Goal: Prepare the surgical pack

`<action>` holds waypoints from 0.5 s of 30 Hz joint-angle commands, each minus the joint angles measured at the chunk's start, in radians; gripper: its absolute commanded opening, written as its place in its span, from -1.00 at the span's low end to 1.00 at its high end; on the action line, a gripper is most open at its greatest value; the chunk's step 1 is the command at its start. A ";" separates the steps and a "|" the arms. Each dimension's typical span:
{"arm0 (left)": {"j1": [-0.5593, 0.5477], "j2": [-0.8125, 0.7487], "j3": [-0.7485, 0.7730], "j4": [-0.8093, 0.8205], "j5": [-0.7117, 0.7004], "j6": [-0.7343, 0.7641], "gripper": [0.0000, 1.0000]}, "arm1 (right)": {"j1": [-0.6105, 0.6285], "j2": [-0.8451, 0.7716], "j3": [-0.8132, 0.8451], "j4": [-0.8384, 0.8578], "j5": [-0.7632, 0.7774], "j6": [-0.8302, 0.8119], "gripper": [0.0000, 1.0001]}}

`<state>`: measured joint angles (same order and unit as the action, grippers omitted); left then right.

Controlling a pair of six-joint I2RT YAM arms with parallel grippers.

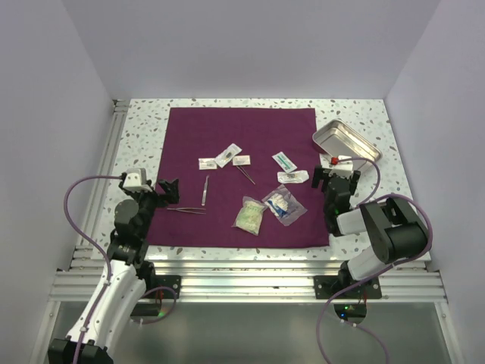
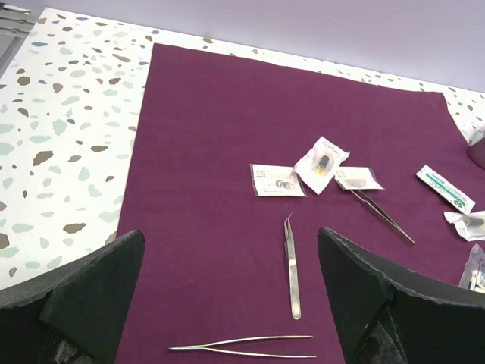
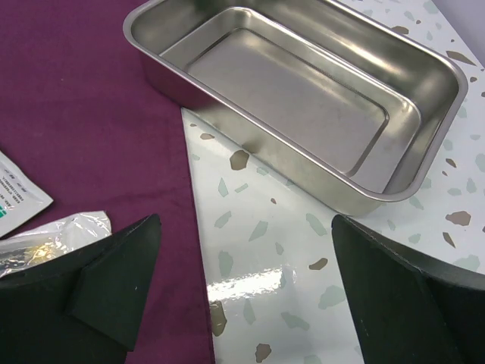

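Seems early: laying out on the surgical pack [image 1: 227, 133], spread flat mid-table under forceps [image 1: 191, 210] and sachets [image 1: 207, 162]. Gaping wide, empty, at left gripper [image 1: 168, 191] and right gripper [image 1: 337, 178]. Probably calls next for seizing the steel tray [image 1: 346, 142].

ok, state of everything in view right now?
surgical pack: unfolded, spread flat
metal tray: upright, empty
left gripper: open, empty
right gripper: open, empty
tweezers: lying loose on the pack
packets: lying loose on the pack
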<state>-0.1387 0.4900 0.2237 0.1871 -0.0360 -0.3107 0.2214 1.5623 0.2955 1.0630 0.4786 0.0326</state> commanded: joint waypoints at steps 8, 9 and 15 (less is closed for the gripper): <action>-0.002 -0.025 0.058 -0.034 -0.140 -0.051 1.00 | -0.004 -0.005 0.016 0.057 0.011 -0.010 0.97; -0.002 -0.027 0.059 -0.032 -0.124 -0.048 1.00 | -0.002 -0.005 0.016 0.057 0.011 -0.010 0.97; -0.002 -0.050 0.066 -0.034 -0.028 -0.019 1.00 | 0.018 -0.039 -0.031 0.135 0.049 -0.026 0.97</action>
<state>-0.1387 0.4591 0.2413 0.1562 -0.0998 -0.3374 0.2234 1.5616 0.2905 1.0756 0.4984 0.0345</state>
